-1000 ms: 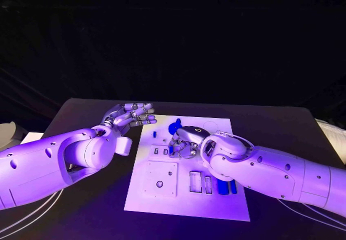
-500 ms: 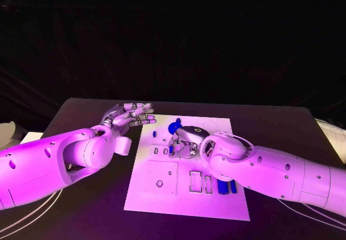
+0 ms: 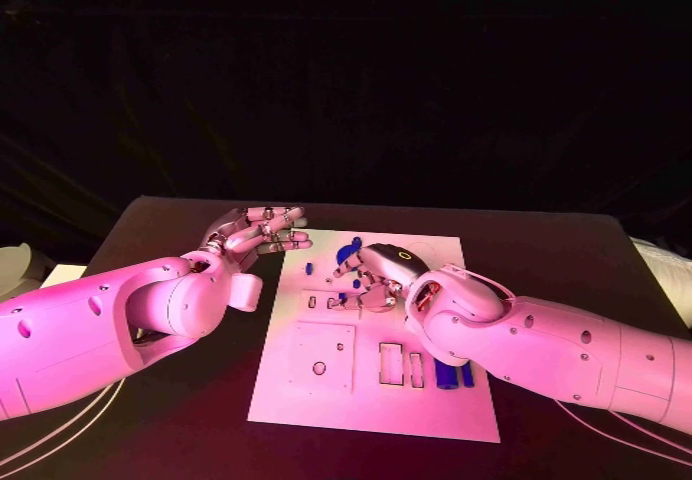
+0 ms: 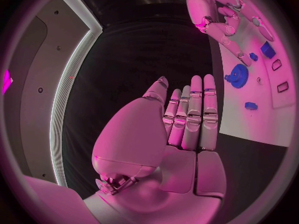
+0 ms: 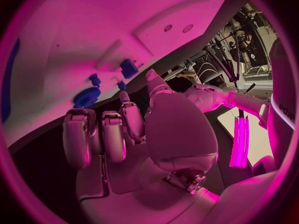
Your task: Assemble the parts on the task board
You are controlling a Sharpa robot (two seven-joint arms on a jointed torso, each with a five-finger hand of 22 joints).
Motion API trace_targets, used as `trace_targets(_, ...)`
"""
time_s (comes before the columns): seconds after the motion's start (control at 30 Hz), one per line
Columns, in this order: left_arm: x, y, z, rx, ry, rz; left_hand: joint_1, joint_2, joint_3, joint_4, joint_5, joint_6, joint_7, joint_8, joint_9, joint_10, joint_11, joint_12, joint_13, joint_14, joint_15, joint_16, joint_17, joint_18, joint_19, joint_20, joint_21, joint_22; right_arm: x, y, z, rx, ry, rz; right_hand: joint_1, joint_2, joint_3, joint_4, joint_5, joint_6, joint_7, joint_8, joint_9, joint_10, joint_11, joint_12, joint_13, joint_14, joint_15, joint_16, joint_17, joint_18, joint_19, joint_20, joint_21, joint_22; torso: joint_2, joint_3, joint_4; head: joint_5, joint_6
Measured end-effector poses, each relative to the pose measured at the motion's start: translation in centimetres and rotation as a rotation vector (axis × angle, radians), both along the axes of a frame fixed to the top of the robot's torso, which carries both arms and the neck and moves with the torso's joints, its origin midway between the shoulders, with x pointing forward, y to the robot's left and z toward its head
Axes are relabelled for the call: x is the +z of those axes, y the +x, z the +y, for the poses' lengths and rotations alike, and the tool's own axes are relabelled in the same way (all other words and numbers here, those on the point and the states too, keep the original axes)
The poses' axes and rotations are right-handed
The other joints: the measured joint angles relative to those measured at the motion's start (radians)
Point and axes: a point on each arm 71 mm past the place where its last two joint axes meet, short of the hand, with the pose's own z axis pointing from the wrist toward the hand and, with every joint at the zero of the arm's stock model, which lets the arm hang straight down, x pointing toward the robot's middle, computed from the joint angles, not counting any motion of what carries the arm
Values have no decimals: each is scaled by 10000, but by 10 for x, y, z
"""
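Right hand low over the board's far middle; a snag or nudge is the risk.

The right hand (image 3: pixel 378 280) hovers over small blue parts (image 3: pixel 338 297) on the task board (image 3: pixel 372 410), fingers curled downward; whether they pinch anything I cannot tell, so a descent could knock the blue gear (image 3: pixel 348 256). The left hand (image 3: pixel 260 232) waits left of the board, fingers straight, together, empty. Near-side recesses (image 3: pixel 391 363) look vacant; blue bars (image 3: pixel 453 374) sit right.

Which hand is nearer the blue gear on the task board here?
Right. The right hand hovers over the task board just beside the blue gear; the left hand is off the board's left edge, farther away.
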Motion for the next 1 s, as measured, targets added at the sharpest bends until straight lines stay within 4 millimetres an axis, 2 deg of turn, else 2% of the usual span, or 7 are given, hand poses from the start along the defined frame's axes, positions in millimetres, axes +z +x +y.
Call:
trace_targets(0.3,-6,3,0,-486,939,369,-619,-300,34,523,0,639,-638,107,56,2099,-843,695,454,2291,-924,3101,2435,-2,2273,-932,1842,939,33,-2,-27,717,2255,164,257,236,-194,139,39,-82,23,0,20,-111,66,-348,1,0,0,-133,-1,0,-53,53,-134,-1,-3,0,-5,49,12)
trace_targets(0.4,-10,3,-2,-845,1512,603,-847,-423,-48,792,-37,831,-829,201,108,2837,-1101,1303,972,2307,-1170,8247,7696,-4,3014,-1209,3356,2212,44,0,-42,575,2778,377,331,310,-194,139,39,-77,18,0,31,-126,52,-349,1,0,0,-133,-1,0,-54,53,-134,-2,-5,-2,-18,57,8)
trace_targets(0.43,-12,3,-4,-1135,1960,765,-928,-446,-113,891,-57,1009,-963,364,187,3152,-1251,1924,1503,2303,-1287,11041,9943,-255,3428,-1352,5410,4467,50,2,-52,403,3082,510,335,314,-218,114,102,-40,-20,0,41,-126,52,-349,2,0,0,-133,-1,0,-53,53,-134,-2,-8,-7,-28,58,6)
trace_targets(0.53,-15,4,-8,-1682,2819,1006,-1076,-314,-146,1085,-57,1224,-1107,672,360,3167,-1422,3149,2623,2313,-1375,13093,10818,-545,3594,-1475,7663,6960,61,8,-70,26,3504,653,426,405,-226,106,233,0,-8,0,41,-126,52,-348,3,0,0,-133,-2,0,-53,53,-134,-2,-12,-8,-34,44,4)
trace_targets(0.67,-19,7,-16,-2621,4449,1385,-1341,-244,-401,1476,-420,1300,-1198,1333,855,2427,-1472,6821,6239,2302,-1425,14348,10958,-739,3514,-1580,9974,9590,75,15,-97,-587,4083,833,478,458,-262,70,351,44,-30,0,51,-126,52,-348,6,0,-1,-133,-2,0,-53,53,-134,-3,-12,-8,-39,17,18)
trace_targets(0.87,-19,12,-26,-3576,7000,1784,-1923,-120,-804,1565,-703,1062,-1409,2654,1888,2535,-1575,10424,9805,2308,-1495,14395,10957,-1024,3560,-1540,11725,11891,82,18,-119,-1137,4596,1092,478,458,-262,70,389,75,-61,0,50,-126,52,-348,6,0,-1,-137,-3,0,-53,52,-134,-3,-7,-2,-39,-16,26)
trace_targets(1.0,-15,17,-34,-3864,8575,1836,-2348,-6,-1143,1607,-755,863,-1634,3802,2974,2805,-1733,11497,10913,2315,-1618,14395,10957,-1167,3611,-1594,12272,12258,82,20,-127,-1386,4766,1177,478,458,-262,70,389,76,-61,0,49,-126,52,-348,6,0,-1,-172,-4,0,-53,52,-134,-4,-6,4,-34,-35,43)
